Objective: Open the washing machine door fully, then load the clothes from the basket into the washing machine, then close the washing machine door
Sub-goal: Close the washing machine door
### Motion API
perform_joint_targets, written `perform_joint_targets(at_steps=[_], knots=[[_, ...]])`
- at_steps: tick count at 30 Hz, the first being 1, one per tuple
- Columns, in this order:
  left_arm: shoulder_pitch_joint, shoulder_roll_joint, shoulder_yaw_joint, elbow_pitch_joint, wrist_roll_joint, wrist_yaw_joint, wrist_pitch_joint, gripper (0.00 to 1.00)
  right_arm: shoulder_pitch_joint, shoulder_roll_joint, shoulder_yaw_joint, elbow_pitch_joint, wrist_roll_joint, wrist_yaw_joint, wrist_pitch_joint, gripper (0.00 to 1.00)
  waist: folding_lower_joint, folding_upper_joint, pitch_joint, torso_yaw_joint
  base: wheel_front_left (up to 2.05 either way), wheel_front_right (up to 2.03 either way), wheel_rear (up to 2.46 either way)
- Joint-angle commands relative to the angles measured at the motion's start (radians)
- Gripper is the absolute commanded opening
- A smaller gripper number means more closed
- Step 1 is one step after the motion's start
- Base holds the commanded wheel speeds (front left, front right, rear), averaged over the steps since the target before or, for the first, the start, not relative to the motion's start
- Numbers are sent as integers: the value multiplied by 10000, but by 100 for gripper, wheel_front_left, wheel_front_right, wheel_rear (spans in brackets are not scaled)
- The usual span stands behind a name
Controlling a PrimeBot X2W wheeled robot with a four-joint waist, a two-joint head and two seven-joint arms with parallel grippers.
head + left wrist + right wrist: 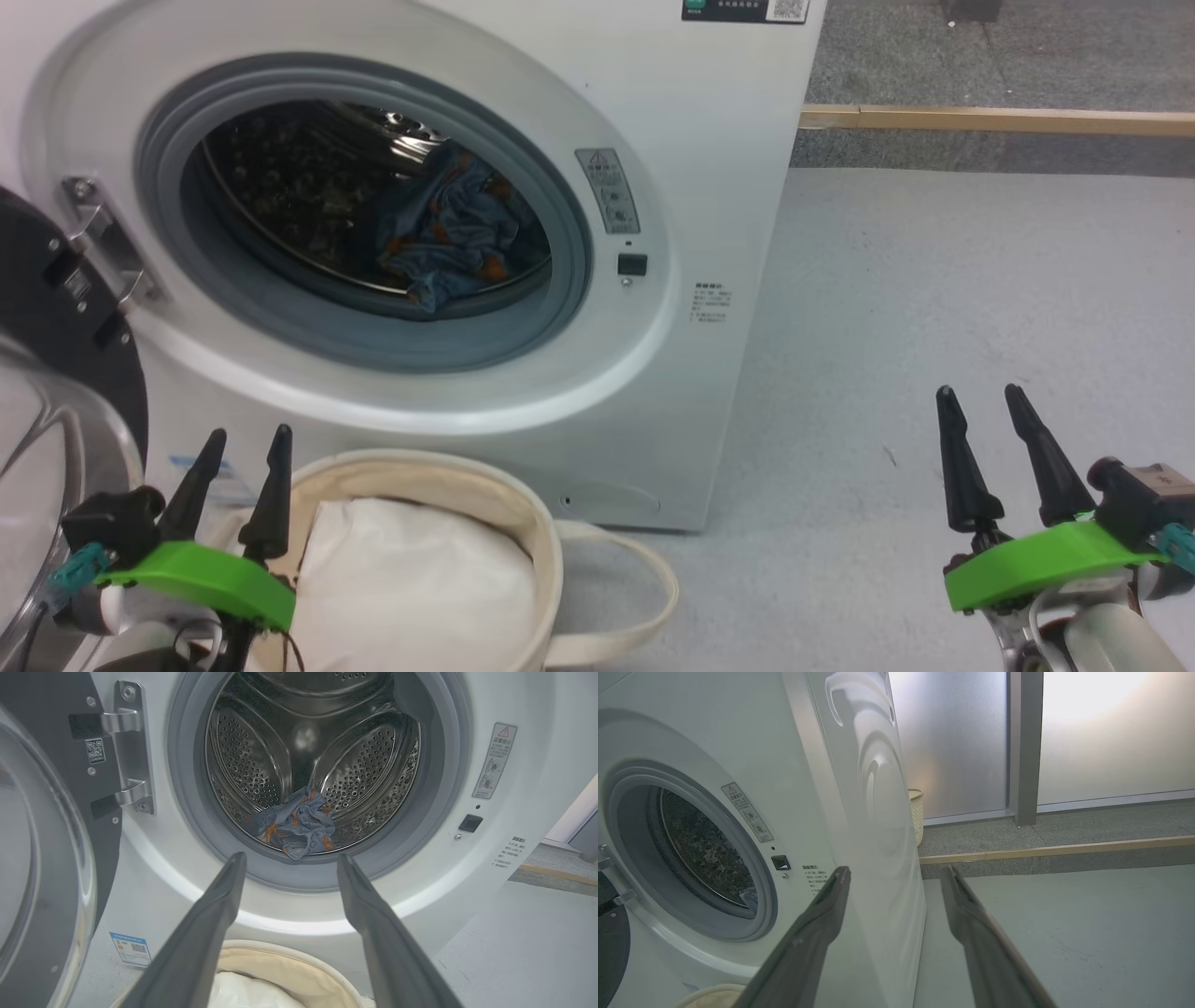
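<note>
Clothes point(299, 823) in drum point(261, 760) — door point(42, 849) open

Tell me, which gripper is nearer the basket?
Left. The left gripper is at the basket's left edge; the right gripper is far to its right, over the floor.

**Item count: washer bay**
One washer point(709, 140); one door point(47, 336) on two hinge brackets point(124, 721); one drum point(261, 756) holding one printed garment point(448, 233); one warning label point(609, 191); one black latch slot point(632, 264); one blue label point(130, 948); one basket point(541, 523) with one strap handle point(668, 583) in view and one white cloth point(411, 569) inside; one wicker bin point(916, 816); one left gripper point(249, 432) and one right gripper point(978, 389), two in total, each with two fingers point(960, 467).
</note>
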Motion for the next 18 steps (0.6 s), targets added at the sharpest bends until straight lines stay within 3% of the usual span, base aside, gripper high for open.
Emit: perform_joint_targets(at_steps=[1,11,18], knots=[[-452,305,427,-207,39,-59,-122,100,-207,-76,156,-331,35,2,-124,100,-4,-1,-2,17,-166,170,-5],[-409,251,502,-294,16,-59,-122,100,-214,-36,244,-322,67,2,-124,100,-4,-1,-4,105,-201,204,-3],[-338,204,338,-441,53,-59,-122,100,-213,-40,261,-318,95,2,-124,100,-4,-1,-24,132,-135,135,0]])
